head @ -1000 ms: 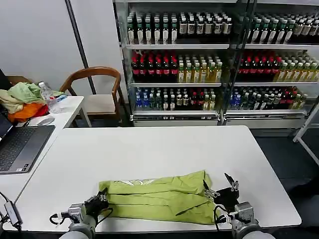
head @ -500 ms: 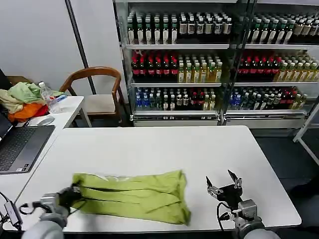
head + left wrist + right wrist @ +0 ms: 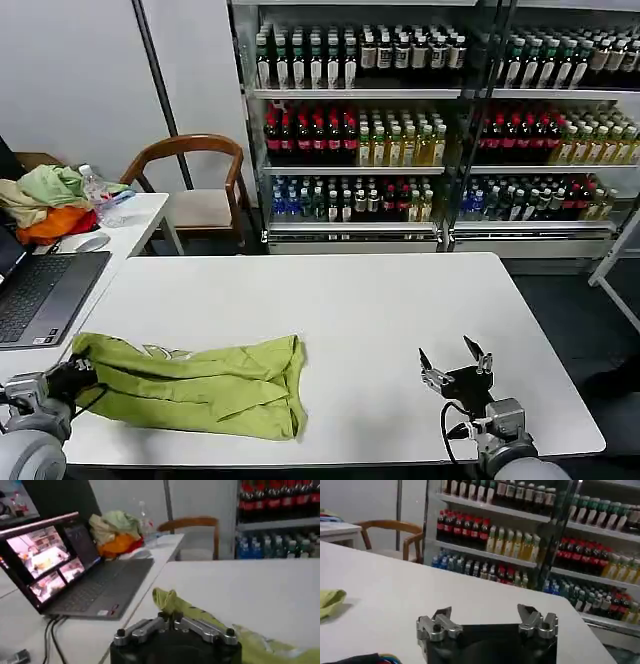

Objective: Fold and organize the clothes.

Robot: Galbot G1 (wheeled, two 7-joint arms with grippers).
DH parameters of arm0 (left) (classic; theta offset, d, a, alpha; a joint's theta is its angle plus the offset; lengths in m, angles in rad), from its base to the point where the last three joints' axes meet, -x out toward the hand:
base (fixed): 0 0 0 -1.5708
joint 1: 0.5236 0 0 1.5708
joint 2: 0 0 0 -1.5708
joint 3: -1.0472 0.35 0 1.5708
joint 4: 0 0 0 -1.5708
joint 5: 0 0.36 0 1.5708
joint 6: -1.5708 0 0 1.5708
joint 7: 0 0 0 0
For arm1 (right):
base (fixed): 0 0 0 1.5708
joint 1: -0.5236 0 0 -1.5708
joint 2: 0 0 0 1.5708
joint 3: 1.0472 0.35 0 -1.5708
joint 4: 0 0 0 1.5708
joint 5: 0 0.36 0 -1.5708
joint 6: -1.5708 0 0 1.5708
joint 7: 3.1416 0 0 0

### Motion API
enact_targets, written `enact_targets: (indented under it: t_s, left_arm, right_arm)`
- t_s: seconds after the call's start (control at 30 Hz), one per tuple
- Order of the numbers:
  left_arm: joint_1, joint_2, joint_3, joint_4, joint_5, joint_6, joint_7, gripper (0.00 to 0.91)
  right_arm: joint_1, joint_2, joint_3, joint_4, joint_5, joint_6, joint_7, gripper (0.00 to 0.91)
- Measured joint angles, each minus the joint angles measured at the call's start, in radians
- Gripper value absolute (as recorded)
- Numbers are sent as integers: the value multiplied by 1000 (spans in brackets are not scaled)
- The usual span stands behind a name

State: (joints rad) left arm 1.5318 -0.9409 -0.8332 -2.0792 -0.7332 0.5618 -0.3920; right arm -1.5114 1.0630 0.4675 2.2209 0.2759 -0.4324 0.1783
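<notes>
The lime yellow-green T-shirt (image 3: pixel 200 385) lies folded into a long band along the front left of the white table (image 3: pixel 380 310), one end bunched near the middle. My left gripper (image 3: pixel 72 378) is at the table's left front corner, shut on the shirt's left end. In the left wrist view the shirt (image 3: pixel 200 617) rises as a pinched tuft from between the closed fingers of the left gripper (image 3: pixel 171 616). My right gripper (image 3: pixel 451 361) stands open over bare table at the front right, well clear of the cloth; the right wrist view shows the right gripper (image 3: pixel 487 618) with nothing between its fingers and a corner of the shirt (image 3: pixel 329 602) far off.
An open laptop (image 3: pixel 40 290) sits on the side table at the left, with a heap of pale green and orange garments (image 3: pixel 45 205) and a water bottle (image 3: pixel 95 190) behind it. A wooden chair (image 3: pixel 195 185) and drink shelves (image 3: pixel 430 120) stand beyond the table.
My left gripper has dragged the shirt leftward along the front of the table, from the middle to the left corner. The right gripper stays open at the front right.
</notes>
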Motion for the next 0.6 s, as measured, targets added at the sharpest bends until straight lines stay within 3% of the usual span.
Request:
enact_targets:
  t_s: [0.3,0.6]
  left_arm:
    - [-20,-74,123,-126,-32,-10,38,40]
    - [-61,-125,303,-135,0,-49,87,40]
  right_arm:
    - [-30,4,27,18,-7,-3,-1,907]
    - [-59,14,45,25,-14,-4,-2,907]
